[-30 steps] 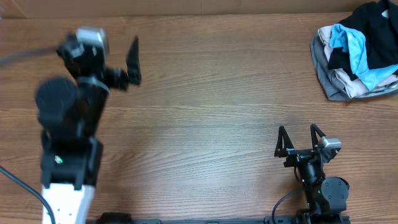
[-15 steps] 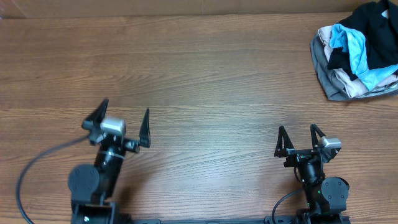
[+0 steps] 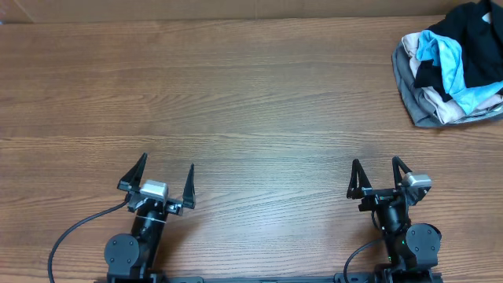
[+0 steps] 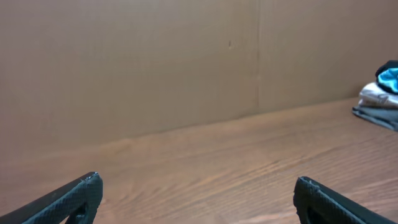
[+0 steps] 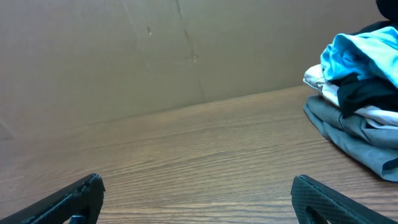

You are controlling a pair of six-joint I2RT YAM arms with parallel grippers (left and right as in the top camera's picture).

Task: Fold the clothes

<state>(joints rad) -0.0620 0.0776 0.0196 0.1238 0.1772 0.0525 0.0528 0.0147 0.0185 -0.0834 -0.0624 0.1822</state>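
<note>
Both arms are parked at the near edge of the table (image 3: 251, 102), one toward each near corner. The left claw (image 3: 162, 182) has its fingers spread wide and holds nothing. The right claw (image 3: 378, 178) is likewise spread and empty. Each wrist view shows the two dark fingertips at the lower frame corners, with bare wood between them.

The only clothing in view is a bundled pile (image 3: 449, 64) at the far right corner of the table. It mixes light-blue, grey and beige fabric with black fabric (image 3: 471, 22) on top and toward the far side. No black garment lies spread out anywhere on the table, and whether the black fabric in the pile is the clothes to be folded cannot be determined.

Judged step: between garments, with no fold in progress.

Judged next move: the right arm, nearest the pile, must reach to the far right corner, pinch the black fabric alone, and draw it to the table's middle for spreading.
</note>
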